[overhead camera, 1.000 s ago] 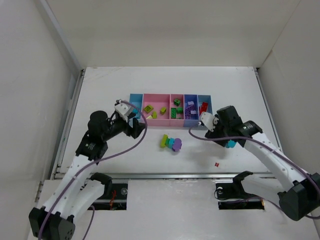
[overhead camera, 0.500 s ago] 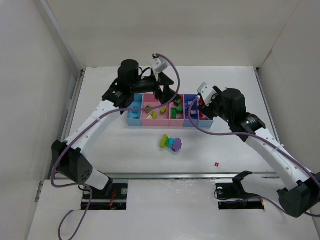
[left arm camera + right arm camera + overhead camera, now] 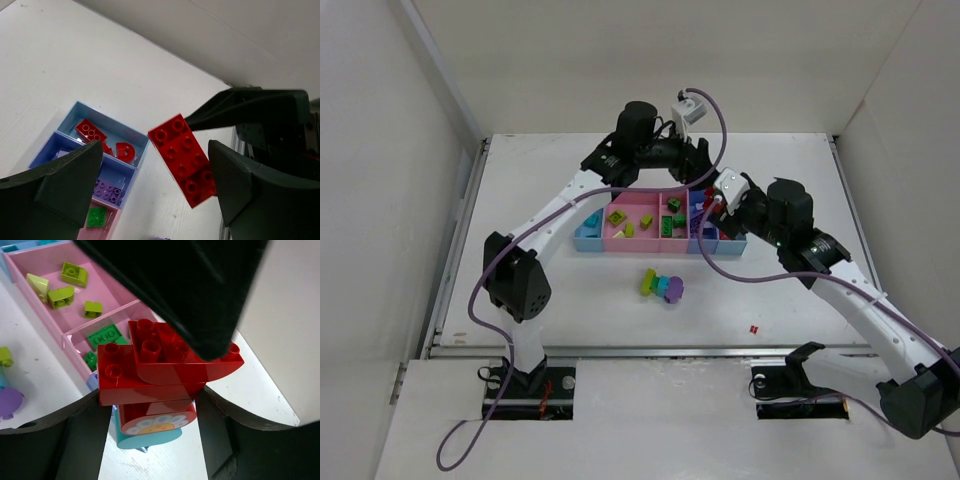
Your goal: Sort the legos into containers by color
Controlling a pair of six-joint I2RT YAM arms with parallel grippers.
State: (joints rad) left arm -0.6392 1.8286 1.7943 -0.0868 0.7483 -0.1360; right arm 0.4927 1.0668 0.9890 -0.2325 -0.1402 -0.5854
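Your right end effector (image 3: pixel 150 407) is clamped on a stack of red bricks (image 3: pixel 160 365), with a round cyan piece (image 3: pixel 150 432) stuck beneath it. Directly over it, filling the top of the right wrist view, hangs the left end effector (image 3: pixel 156 150), its jaws spread wide. In the left wrist view a red eight-stud brick (image 3: pixel 182 160) lies at the right side of that gap, touching the end effector there. Your right end effector holds it. Left of it in that view sits the end bin (image 3: pixel 117 135), with red pieces inside. In the overhead view it is at the right end of the row of bins (image 3: pixel 642 240).

Both arms crowd the same spot, so I judge you should move one at a time. Lift the left clear before you lower the right. Centre the stack low over the red bin before you let go. The cyan piece belongs elsewhere, so split it off first. A loose cluster (image 3: pixel 662 287) and a tiny red bit (image 3: pixel 753 328) wait on the bench (image 3: pixel 520 200), lower in the frame.
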